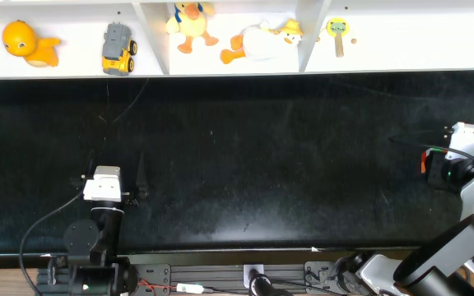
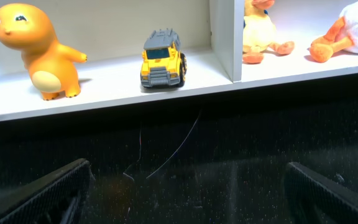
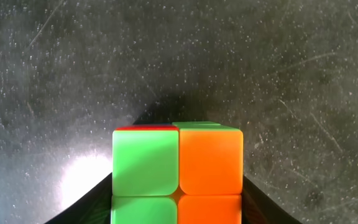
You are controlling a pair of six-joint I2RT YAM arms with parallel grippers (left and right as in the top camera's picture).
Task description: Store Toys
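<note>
I clamp my right pincer [image 3: 178,205] on the green-and-orange plastic puzzle cube [image 3: 177,162], edges square to my grip, over the right end of the black counter [image 3: 278,62] — far from the white shelf [image 2: 104,78] with its yellow toy truck [image 2: 162,59] — my left pincer [image 2: 185,199] spread wide.

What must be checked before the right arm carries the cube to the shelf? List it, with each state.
1. Cube held between the right gripper's fingers: ok.
2. Cube lifted off the black mat: cannot tell.
3. Bare room in the shelf's right compartment, beside the small green toy: ok.
4. Left gripper open, holding nothing, at the mat's far left, away from the cube: ok.
5. Grip firm enough for the carry: cannot tell.
</note>
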